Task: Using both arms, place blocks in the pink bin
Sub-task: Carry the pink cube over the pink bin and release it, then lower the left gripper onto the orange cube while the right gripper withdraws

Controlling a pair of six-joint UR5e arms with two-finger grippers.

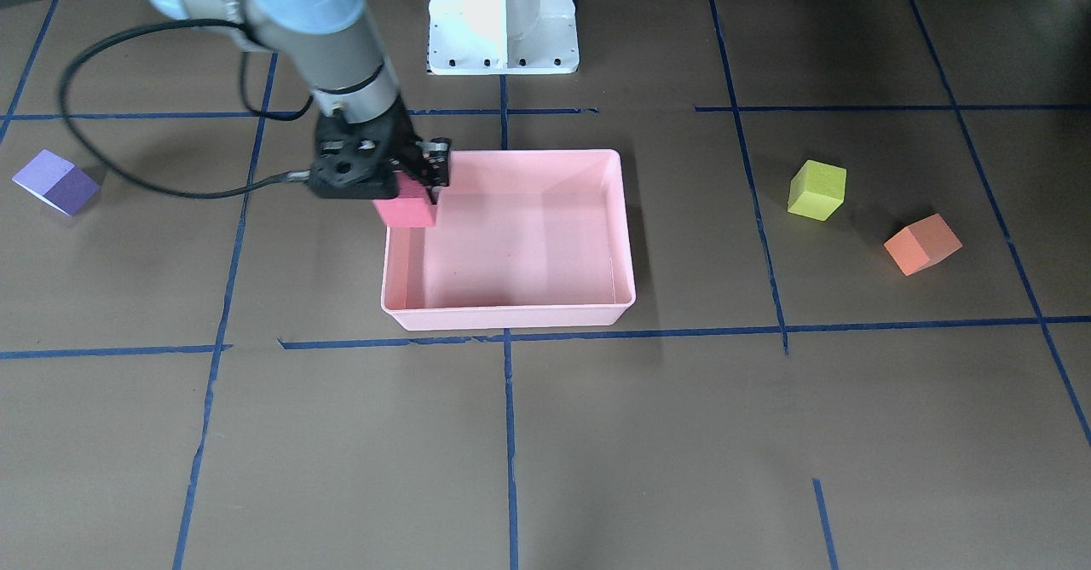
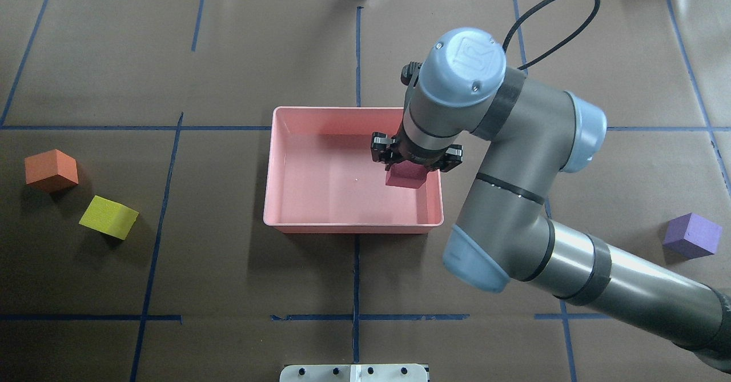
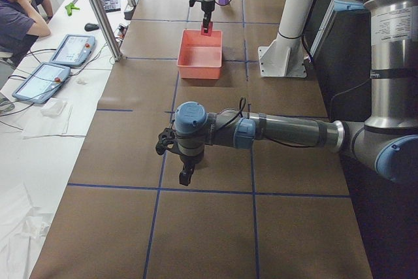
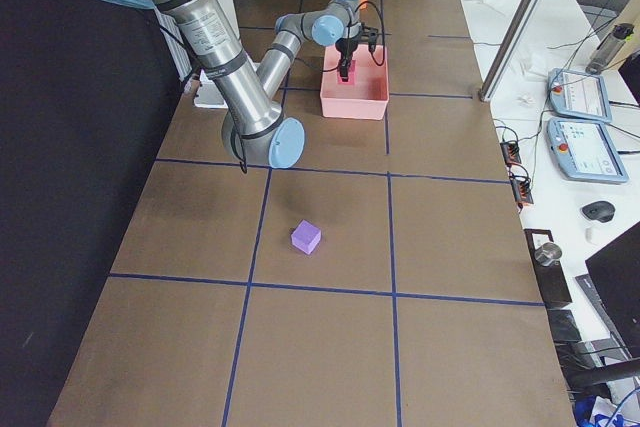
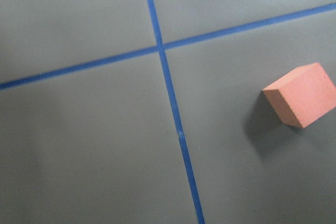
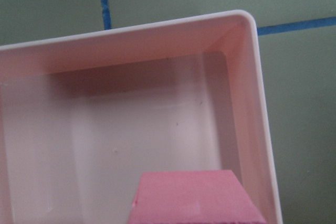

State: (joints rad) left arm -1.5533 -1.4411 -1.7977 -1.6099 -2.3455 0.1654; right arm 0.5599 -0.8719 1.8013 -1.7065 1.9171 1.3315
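Observation:
My right gripper (image 1: 409,191) is opening and releasing the red-pink cube (image 1: 406,210) over the pink bin (image 1: 511,319), above the bin's floor and close to the wall on my right. The overhead view shows the cube (image 2: 404,177) inside the bin's rim (image 2: 354,225). The purple cube (image 2: 691,235) lies on the table to my right. The yellow-green cube (image 2: 108,217) and the orange cube (image 2: 51,169) lie to my left. My left gripper (image 3: 186,176) hovers over the table far out to the left. I cannot tell whether it is open. Its wrist view shows the orange cube (image 5: 302,94).
The white pedestal base (image 1: 503,16) stands behind the bin. Blue tape lines cross the brown table. A seated operator (image 3: 19,11) and two tablets (image 3: 68,49) are at a side table beyond the far edge.

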